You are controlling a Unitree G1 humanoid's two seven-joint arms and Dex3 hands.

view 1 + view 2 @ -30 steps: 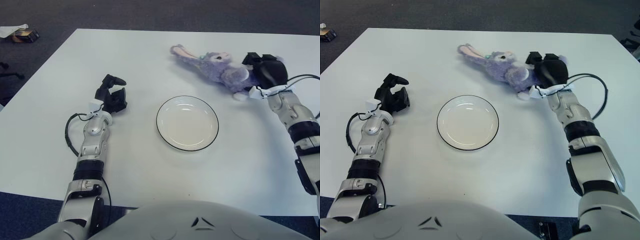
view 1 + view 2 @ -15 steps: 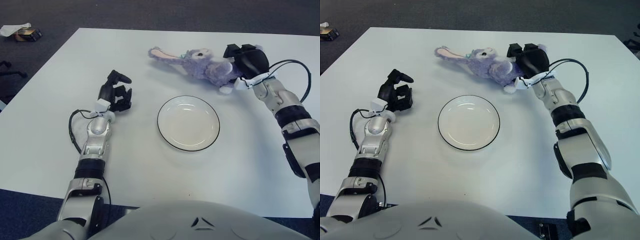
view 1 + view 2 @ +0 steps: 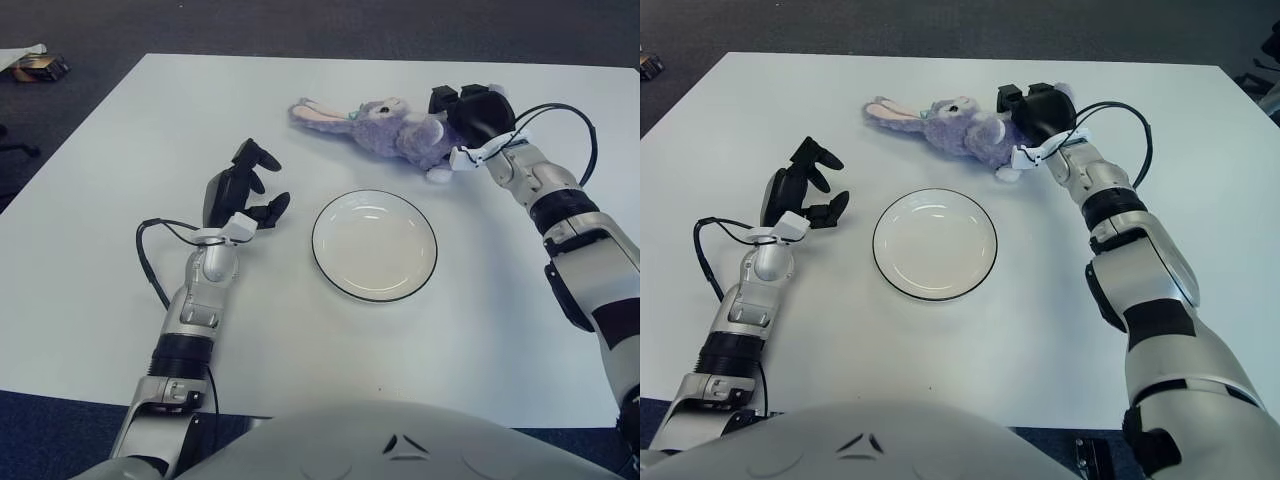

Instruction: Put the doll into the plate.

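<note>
A purple plush rabbit doll (image 3: 385, 128) lies stretched out on the white table beyond the plate, ears pointing left. My right hand (image 3: 470, 112) is shut on the doll's rear end, at the doll's right. The white plate (image 3: 374, 246) with a dark rim sits empty at the table's middle, just below the doll. My left hand (image 3: 243, 188) hovers to the left of the plate with its fingers spread, holding nothing.
The white table (image 3: 130, 150) fills most of the view, with dark carpet beyond its far edge. A small box (image 3: 32, 66) lies on the floor at the far left. Black cables run along both forearms.
My right hand has carried the doll leftward and toward the plate. My left hand has shifted right, nearer the plate, and its fingers have spread.
</note>
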